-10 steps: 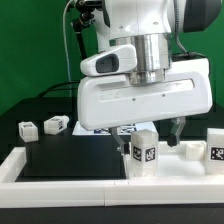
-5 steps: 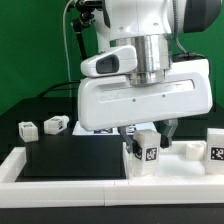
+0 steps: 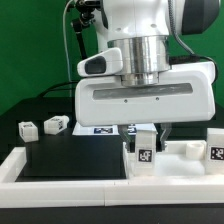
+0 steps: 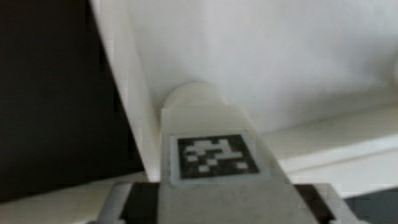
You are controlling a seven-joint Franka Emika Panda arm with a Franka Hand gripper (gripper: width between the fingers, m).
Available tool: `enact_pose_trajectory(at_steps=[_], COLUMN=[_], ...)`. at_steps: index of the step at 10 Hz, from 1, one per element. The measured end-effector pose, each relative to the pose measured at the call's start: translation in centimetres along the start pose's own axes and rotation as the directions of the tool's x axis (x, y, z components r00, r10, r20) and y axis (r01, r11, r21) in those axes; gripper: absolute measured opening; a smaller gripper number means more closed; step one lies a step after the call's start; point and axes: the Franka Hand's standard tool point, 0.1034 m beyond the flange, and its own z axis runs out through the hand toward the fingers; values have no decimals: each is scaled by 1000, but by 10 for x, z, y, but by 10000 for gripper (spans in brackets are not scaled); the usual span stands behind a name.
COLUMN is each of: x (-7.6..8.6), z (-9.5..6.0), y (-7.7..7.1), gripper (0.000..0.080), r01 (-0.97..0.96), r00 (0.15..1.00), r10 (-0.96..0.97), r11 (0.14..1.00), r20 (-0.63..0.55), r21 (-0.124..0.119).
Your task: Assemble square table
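pincer (image 4: 210, 200) is pinching a leg (image 3: 143, 152). in the wrist view the fingers (image 4: 128, 204) sit tight against both sides of its tagged end, with no gap i can see. the leg stands upright with its far end down on the top (image 3: 190, 170). it is at the top's corner toward the exterior view's left, right by the edge where white meets the black bench (image 3: 75, 155).

i read this as fitting this leg into a corner socket. i can't tell whether its foot is in the socket or only resting on the top. the leg hides that spot in the wrist view, and the big white hand crowds the exterior view. the next move, as i judge it, calls for holding the leg plumb, pressing down and turning it without letting the top slide. a tilted start could jam the foot or skid the top.

further out, the second leg (image 3: 28, 128) and third leg (image 3: 55, 124) sit on the bench at the exterior view's left, well apart from the pincer. the fourth leg (image 3: 215, 146) is at the far right, near the top, and i can't tell if they touch. the marker board (image 3: 100, 130) lies behind, partly hidden by the hand. a white bar (image 3: 15, 165) edges the bench. nothing i can see stands between the pincer and that corner.
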Motion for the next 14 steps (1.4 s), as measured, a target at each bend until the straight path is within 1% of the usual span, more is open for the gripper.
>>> enact_pose_trajectory(at_steps=[1,2,3,4,6,7,8,9,10,11,12,13,14], x=[1,0,0,0,0,0,-1,-2,-3,-3,-3,-2,-2], z=[0,1,1,1,1,1,1,1,2,3,3,3,3], y=[1,2,3,4,4,4,4,3,0,0,0,0,0], gripper=[292,292,293,293,294,294,294,294,294,294,294,294,294], r01=[-167,-318,-453,-532,-599,-658,-730,-818,-911,-959,-971,-986,-991], r00=[986,948,892,846,800,753,684,575,412,283,237,166,136], r10=[167,318,453,532,599,657,728,816,907,953,964,979,984], r11=[986,948,891,846,800,752,683,574,411,281,235,165,135], r20=[2,6,13,23,29,34,45,59,87,109,120,122,119], r21=[10,17,34,39,39,38,36,31,32,32,29,22,18])
